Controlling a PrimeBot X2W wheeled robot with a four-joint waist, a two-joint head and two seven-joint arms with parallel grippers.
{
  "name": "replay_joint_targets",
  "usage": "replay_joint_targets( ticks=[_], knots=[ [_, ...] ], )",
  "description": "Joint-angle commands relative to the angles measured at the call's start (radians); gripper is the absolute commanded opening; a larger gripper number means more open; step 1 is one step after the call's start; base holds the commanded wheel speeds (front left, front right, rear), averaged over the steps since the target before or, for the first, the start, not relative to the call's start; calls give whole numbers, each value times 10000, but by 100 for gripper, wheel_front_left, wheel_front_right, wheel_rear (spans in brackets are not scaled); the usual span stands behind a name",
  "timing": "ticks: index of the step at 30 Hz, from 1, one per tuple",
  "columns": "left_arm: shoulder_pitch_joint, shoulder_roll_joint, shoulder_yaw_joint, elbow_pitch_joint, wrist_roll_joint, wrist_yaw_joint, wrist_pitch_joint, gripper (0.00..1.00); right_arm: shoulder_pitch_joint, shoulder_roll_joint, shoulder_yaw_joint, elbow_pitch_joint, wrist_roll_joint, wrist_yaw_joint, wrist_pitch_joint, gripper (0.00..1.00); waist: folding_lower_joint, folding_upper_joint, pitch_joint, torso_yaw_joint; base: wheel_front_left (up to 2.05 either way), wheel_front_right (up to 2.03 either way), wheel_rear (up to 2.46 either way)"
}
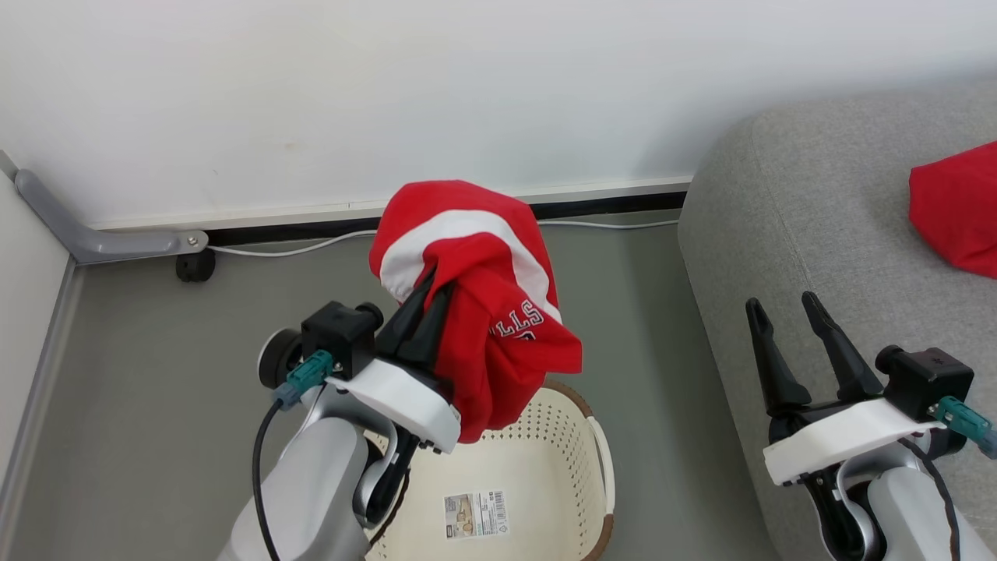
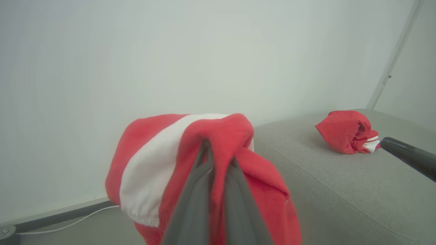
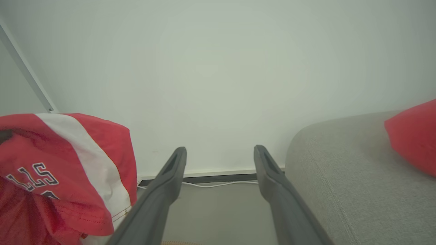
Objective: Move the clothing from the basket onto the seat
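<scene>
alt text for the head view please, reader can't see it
The left gripper holds a red garment with a white stripe raised above the cream basket. The right gripper hovers open near the edge of the grey seat, where a second red garment lies.

Two red garments: one garment (image 1: pixel 475 257), raised, and another garment (image 1: pixel 954 206), lying; one basket (image 1: pixel 557 436) with one handle (image 1: pixel 604 460) showing; one label (image 1: pixel 476 514) in it; one seat (image 1: pixel 810 226); two end effectors, the left end effector (image 1: pixel 436 284) and the right end effector (image 1: pixel 781 304), two dark fingers each, four in all; one white cable (image 1: pixel 296 248); one black wheel (image 1: pixel 195 266); one grey bracket (image 1: pixel 101 241); one wall (image 1: pixel 467 93); one floor (image 1: pixel 639 312).
</scene>
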Motion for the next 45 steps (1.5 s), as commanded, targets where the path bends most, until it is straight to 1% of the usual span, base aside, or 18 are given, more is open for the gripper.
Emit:
replay_joint_targets(
  ticks=[1,14,21,25,31,34,35,36,38,41,45],
  knots=[
    [-630,175,356,-419,94,-37,-94,0,10,-17,149,-171,-113,27,-59,100,0,0,-11,1,0,0,0],
    [-1877,390,323,-1990,100,-52,723,0,19,59,96,-65,-207,27,-59,100,0,0,80,60,0,0,0],
    [-2209,456,368,-2191,69,-20,848,0,-91,104,217,-72,-167,27,-59,100,0,0,187,11,0,0,0],
    [-2263,459,332,-2121,29,-48,795,0,-331,144,490,-444,-62,27,-59,100,0,0,274,-36,0,0,0],
    [-2365,438,297,-1950,-47,-88,646,0,-946,-60,1436,-1534,68,27,-59,100,0,0,376,-65,0,0,0],
    [-2410,425,261,-1848,-70,-108,576,0,-1374,-268,2264,-2033,130,27,-59,100,0,0,426,-64,0,0,0],
    [-2430,408,220,-1774,-88,-123,529,0,-1698,-434,2884,-2237,178,27,-59,100,0,0,454,-51,0,0,0],
    [-2441,396,195,-1741,-102,-133,510,0,-1874,-514,3134,-2317,175,27,-59,100,0,0,467,-39,0,0,0],
    [-2467,373,152,-1691,-124,-146,465,0,-2216,-633,3593,-2368,134,27,-59,100,0,0,493,-17,0,0,0],
    [-2475,336,65,-1633,-138,-162,386,0,-2713,-692,4200,-2072,-24,27,-59,100,0,0,509,32,0,0,0],
    [-2502,264,-128,-1549,-183,-191,328,0,-3202,-526,4491,-1420,-416,27,-59,100,0,0,521,186,0,0,0]
  ],
)
